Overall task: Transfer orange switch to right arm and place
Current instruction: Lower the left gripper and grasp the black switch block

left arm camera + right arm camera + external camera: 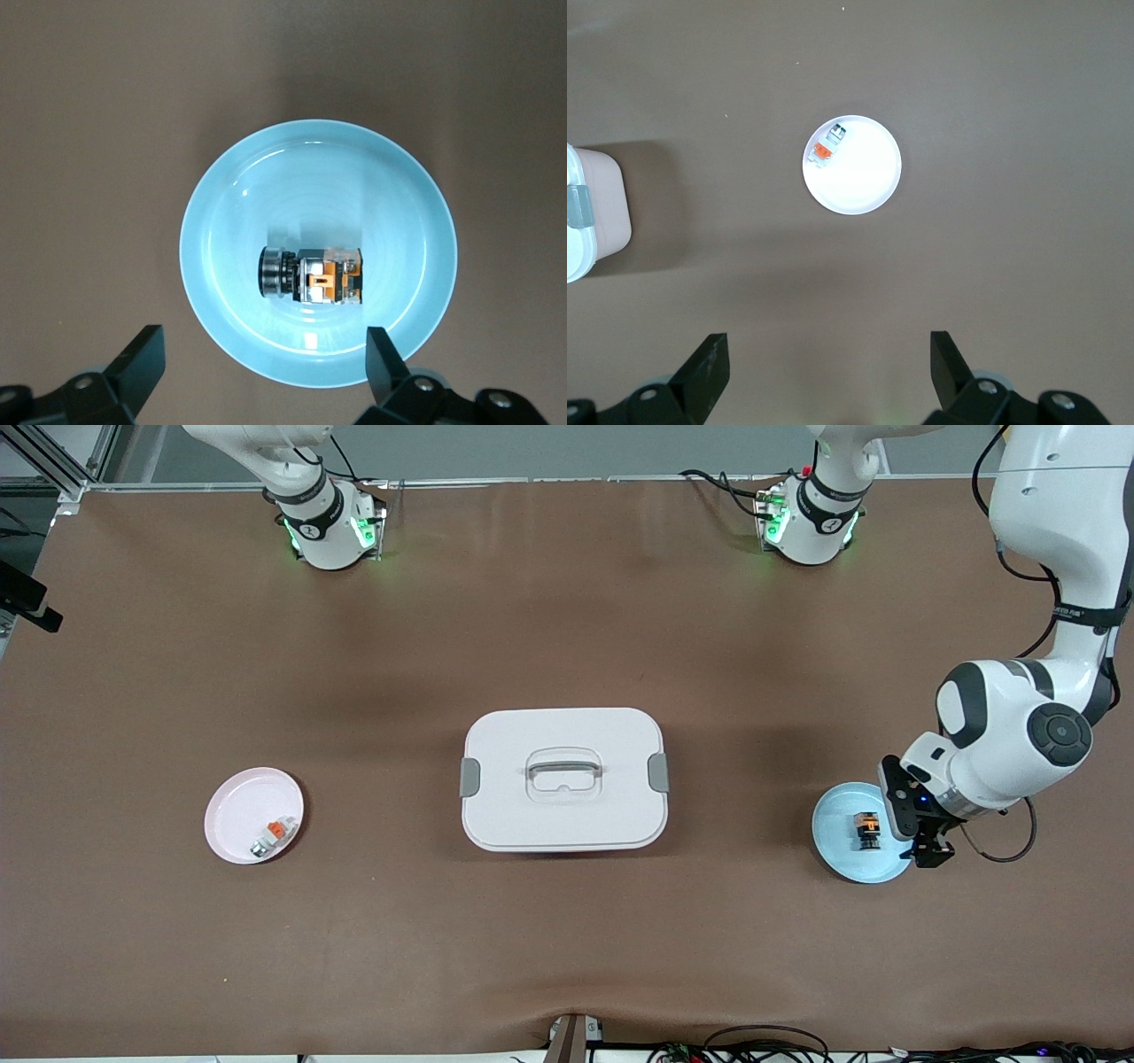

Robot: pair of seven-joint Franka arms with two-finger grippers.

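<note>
The orange switch (310,276) lies on its side in the blue plate (221,195), lower centre of my left wrist view, its long axis parallel to the line between my spread fingers. My left gripper (266,372) hovers released just off it; my right gripper (830,372), released too, waits over bare counter (567,584).

Robotics lab bench: two white arm bases (332,531) bolted along a brown-matted table (567,921), aluminium framing (53,460), loose cables (762,1041) at its edge.
</note>
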